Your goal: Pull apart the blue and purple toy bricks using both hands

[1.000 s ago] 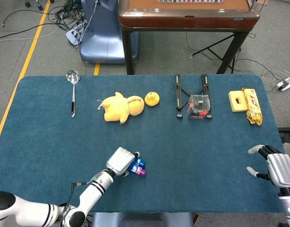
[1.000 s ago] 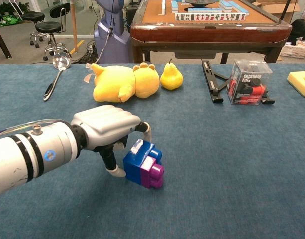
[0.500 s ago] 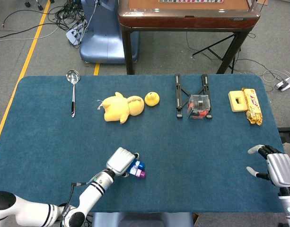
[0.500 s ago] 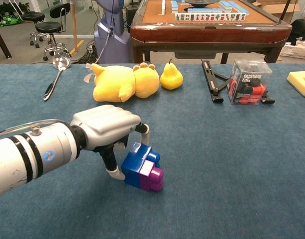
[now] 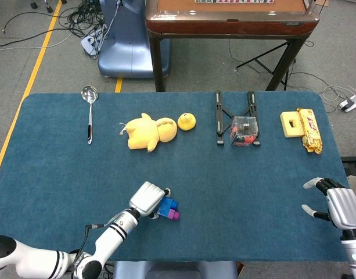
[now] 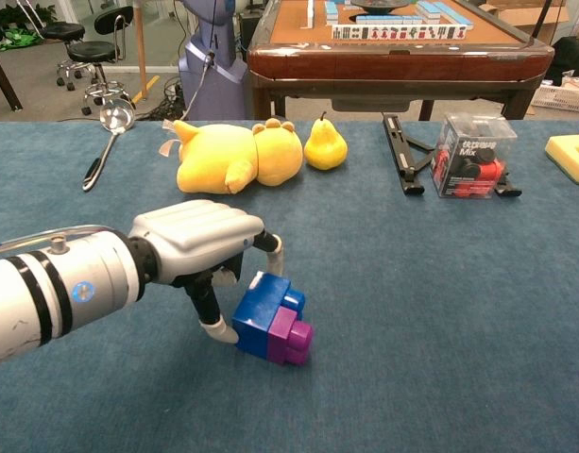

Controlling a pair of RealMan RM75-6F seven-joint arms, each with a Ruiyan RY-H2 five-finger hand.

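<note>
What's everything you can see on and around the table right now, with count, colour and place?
Toy bricks: two joined, blue and purple, near edge.
Plush toy: one, yellow, centre-left.
Pear: one, yellow, beside plush.
Ladle: one, silver, far left.
Stand: one, black, centre-right.
Clear box: one, red-black contents, on stand.
Foam block: one, cream, far right.
Snack pack: one, yellow, beside block.
Left robot hand: grips bricks.
Right robot hand: open, right edge.
</note>
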